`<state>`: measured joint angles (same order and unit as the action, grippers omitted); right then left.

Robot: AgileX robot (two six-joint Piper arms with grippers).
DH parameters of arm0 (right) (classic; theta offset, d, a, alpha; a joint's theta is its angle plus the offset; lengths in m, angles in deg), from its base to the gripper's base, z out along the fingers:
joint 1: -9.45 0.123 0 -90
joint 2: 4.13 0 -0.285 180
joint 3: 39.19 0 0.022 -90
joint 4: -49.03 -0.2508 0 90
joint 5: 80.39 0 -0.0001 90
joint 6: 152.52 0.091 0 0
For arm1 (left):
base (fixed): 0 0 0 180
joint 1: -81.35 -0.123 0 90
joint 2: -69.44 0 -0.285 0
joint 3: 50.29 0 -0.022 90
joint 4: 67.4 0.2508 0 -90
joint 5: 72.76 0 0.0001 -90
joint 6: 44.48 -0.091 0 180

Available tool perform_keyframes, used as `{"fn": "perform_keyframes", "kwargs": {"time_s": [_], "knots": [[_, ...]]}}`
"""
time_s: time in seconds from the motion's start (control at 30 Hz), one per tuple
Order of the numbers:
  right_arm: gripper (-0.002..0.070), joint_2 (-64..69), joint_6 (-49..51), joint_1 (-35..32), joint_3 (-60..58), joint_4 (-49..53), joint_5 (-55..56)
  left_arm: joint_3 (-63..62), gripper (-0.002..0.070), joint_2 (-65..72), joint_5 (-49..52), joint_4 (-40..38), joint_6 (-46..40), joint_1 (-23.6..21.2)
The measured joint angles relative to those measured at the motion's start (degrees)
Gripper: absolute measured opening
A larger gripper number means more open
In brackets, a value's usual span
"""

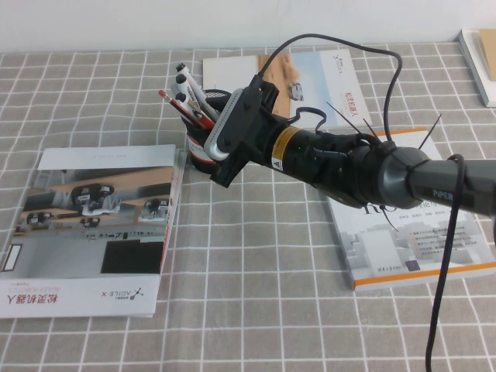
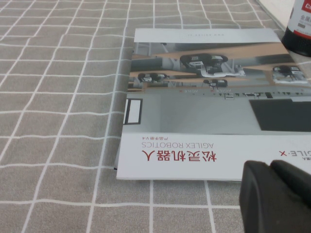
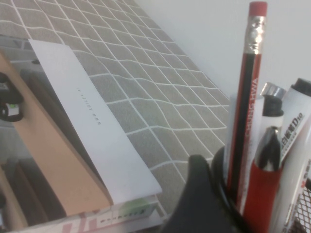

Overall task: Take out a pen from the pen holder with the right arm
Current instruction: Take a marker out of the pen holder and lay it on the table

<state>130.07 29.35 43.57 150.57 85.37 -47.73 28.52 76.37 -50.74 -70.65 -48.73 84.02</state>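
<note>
Pens [image 1: 190, 91] stand in the mesh holder [image 1: 226, 98] — none gripped. Right claw [image 1: 205, 159]: jaws wide apart, empty, one finger [image 3: 197, 194] at the holder's rim, just beside a red pencil [image 3: 250, 97]. The holder stands on the checked table [image 1: 256, 310]. Left claw [image 2: 273, 194] — closed, empty — hangs near a booklet [image 2: 204, 97].

Tight inside pen holder [image 1: 194, 155]: pencil [image 1: 175, 105] and markers [image 1: 192, 89] packed close, tips splayed up-left. Approach from right blocked by right arm [image 1: 349, 167], stretched over orange-edged book [image 1: 418, 240]. Booklet [image 1: 93, 232] flat just left of holder, brochure [image 1: 310, 66] behind. Bare cloth [image 1: 256, 294] front-centre, btw booklet and book: room to pass.
</note>
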Motion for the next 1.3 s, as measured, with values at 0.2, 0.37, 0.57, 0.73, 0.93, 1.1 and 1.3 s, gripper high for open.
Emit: {"fn": "perform_keyframes", "kwargs": {"time_s": [0.2, 0.37, 0.57, 0.73, 0.93, 1.1, 1.3], "knots": [[0.0415, 0.0, 0.0, 0.0, 0.0, 0.0, 0.0, 0.0, -0.0005, 0.0, 0.0, 0.0, 0.0, 0.0], [0.0415, 0.0, 0.0, 0.0, 0.0, -0.1, 0.0, 0.0, -0.0005, 0.0, 0.0, 0.0, 0.0, 0.0], [0.0414, 0.0, 0.0, 0.0, 0.0, -0.1, 0.0, 0.0, -0.0005, 0.0, 0.0, 0.0, 0.0, 0.0], [0.0412, 0.0, 0.0, 0.0, 0.0, -0.1, 0.0, 0.0, -0.0005, 0.0, 0.0, 0.0, 0.0, 0.0], [0.0412, 0.0, 0.0, 0.0, 0.0, -0.1, 0.0, 0.0, -0.0005, 0.0, 0.0, 0.0, 0.0, 0.0], [0.0397, 0.0, 0.0, 0.0, 0.0, -0.1, 0.0, 0.0, -0.0005, 0.0, 0.0, 0.0, 0.0, 0.0], [0.0383, 0.0, 0.0, 0.0, 0.0, -0.2, 0.0, 0.0, -0.0005, 0.0, 0.0, 0.0, 0.0, 0.0]]}}
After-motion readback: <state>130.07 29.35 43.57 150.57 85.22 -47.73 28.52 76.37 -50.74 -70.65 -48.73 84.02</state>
